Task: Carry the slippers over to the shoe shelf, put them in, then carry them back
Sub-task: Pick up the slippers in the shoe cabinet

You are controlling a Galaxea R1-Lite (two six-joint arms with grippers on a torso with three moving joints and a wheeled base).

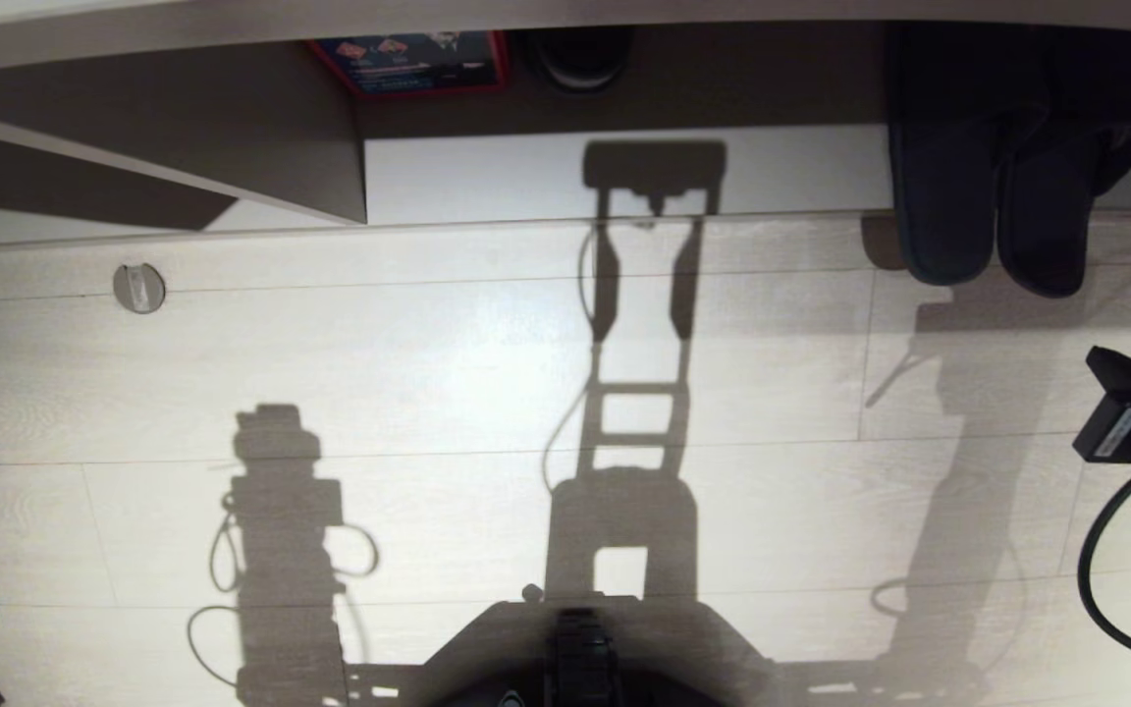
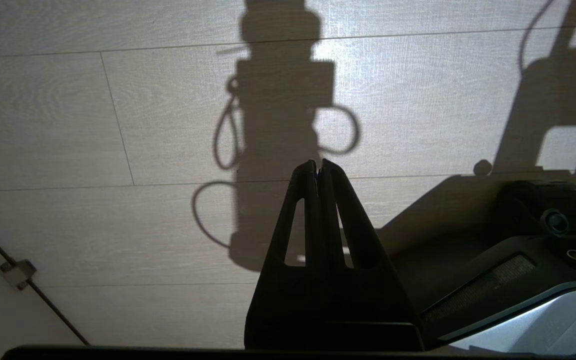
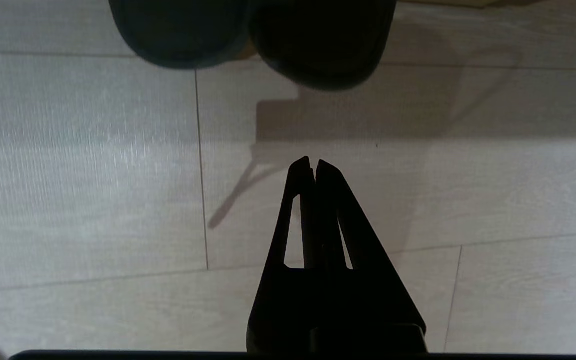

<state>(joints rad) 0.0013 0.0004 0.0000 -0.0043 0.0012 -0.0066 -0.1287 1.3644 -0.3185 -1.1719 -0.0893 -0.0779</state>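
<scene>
The slippers [image 1: 997, 206] are a dark pair lying side by side at the far right. Their front ends lie in the shadowed opening of what looks like the shoe shelf [image 1: 624, 177], which has a pale base board and a slanting divider panel [image 1: 232, 167]. Their rounded near ends stick out over the pale plank floor. In the right wrist view, my right gripper [image 3: 314, 162] is shut and empty above the floor, a short way from the slippers [image 3: 248, 35]. Part of the right arm [image 1: 1130, 417] shows at the right edge. The left gripper [image 2: 319, 162] is shut and empty over the floor beside my base.
A red printed box [image 1: 413, 61] and a dark rounded object [image 1: 580, 54] sit deep in the opening. A round metal fitting [image 1: 138, 288] is set in the floor at the left. My base [image 1: 575, 648] fills the bottom centre, with a black cable [image 1: 1101, 579] looping at the right.
</scene>
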